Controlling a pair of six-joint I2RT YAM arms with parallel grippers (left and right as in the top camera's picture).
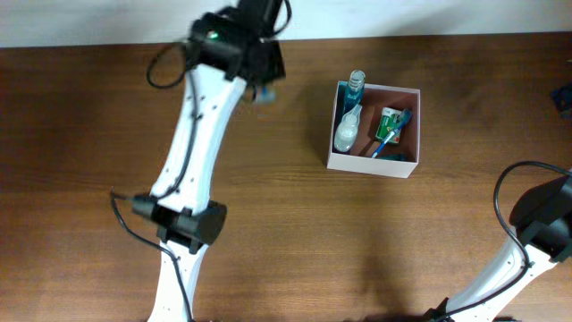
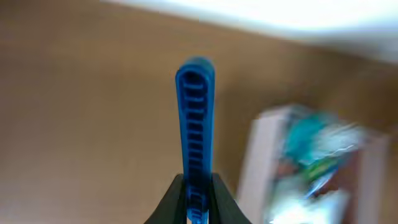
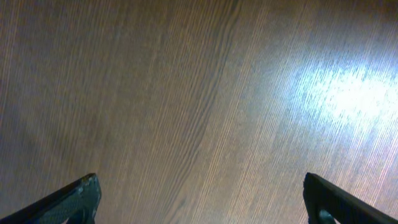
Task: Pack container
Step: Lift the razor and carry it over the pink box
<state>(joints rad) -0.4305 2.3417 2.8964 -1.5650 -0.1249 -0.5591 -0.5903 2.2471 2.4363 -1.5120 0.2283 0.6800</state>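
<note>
The container, a square white-walled box with a pink-brown inside, stands at the upper middle of the table and holds a blue-capped bottle, a white bottle and green and blue toiletries. It shows blurred in the left wrist view. My left gripper is shut on a long blue ribbed plastic piece, held above the table left of the container. In the overhead view this gripper is mostly hidden by the arm. My right gripper is open and empty over bare wood.
The left arm stretches across the left half of the table. The right arm sits at the lower right. A dark object lies at the right edge. The table's far edge meets a white wall.
</note>
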